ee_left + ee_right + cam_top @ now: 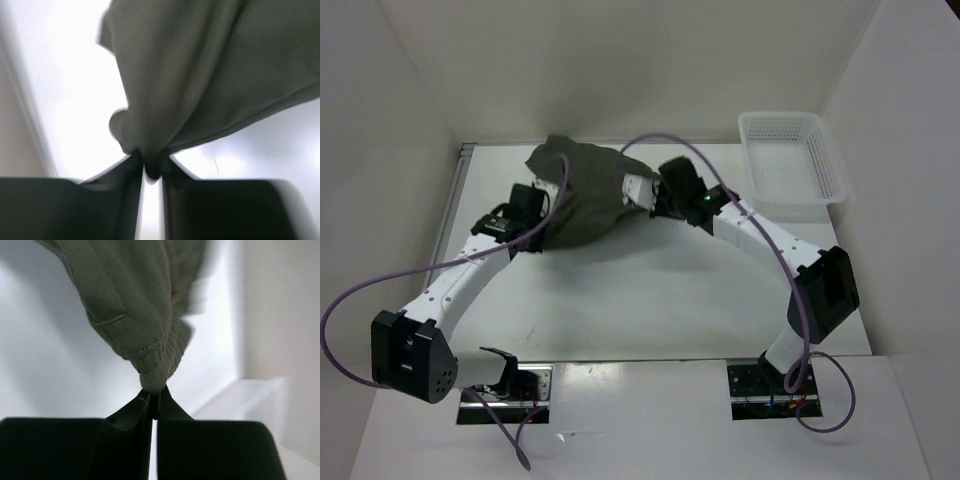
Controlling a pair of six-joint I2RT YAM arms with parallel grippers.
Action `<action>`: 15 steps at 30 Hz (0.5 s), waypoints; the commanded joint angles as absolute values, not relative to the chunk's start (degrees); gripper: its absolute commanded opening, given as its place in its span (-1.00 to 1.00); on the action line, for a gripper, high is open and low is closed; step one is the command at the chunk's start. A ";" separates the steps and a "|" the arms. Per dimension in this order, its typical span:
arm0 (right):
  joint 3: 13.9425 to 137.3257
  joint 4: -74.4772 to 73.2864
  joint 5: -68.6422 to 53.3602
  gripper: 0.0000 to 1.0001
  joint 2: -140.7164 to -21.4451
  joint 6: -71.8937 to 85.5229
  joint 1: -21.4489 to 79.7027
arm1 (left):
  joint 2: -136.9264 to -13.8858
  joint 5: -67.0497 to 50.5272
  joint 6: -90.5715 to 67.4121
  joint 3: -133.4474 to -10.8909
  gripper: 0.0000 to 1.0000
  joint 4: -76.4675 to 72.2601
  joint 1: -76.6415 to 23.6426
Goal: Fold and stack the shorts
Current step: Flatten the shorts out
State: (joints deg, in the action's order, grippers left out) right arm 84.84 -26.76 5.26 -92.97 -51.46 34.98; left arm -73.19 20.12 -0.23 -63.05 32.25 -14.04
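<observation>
The white bench (650, 300) lies open across its near half, with walls close on both sides. The shorts (582, 195), dark olive knit with stitched hems, are bunched and wrinkled over its far left-centre, between both arms. A white mesh basket (835, 165) sits in the far right corner. The left fingers (137, 167) are clamped on a fabric fold. The right fingers (145, 407) pinch a ribbed hem corner.

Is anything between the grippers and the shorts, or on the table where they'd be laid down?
Nothing visible. The left gripper and right gripper each pinch the shorts directly. The table beneath and nearer shows no object; the white basket sits far right, apart.
</observation>
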 commanded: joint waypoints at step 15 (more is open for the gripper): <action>52.74 -40.51 0.97 -0.98 -81.74 -62.31 38.41 | -80.31 10.28 0.00 -55.53 0.34 42.99 -14.95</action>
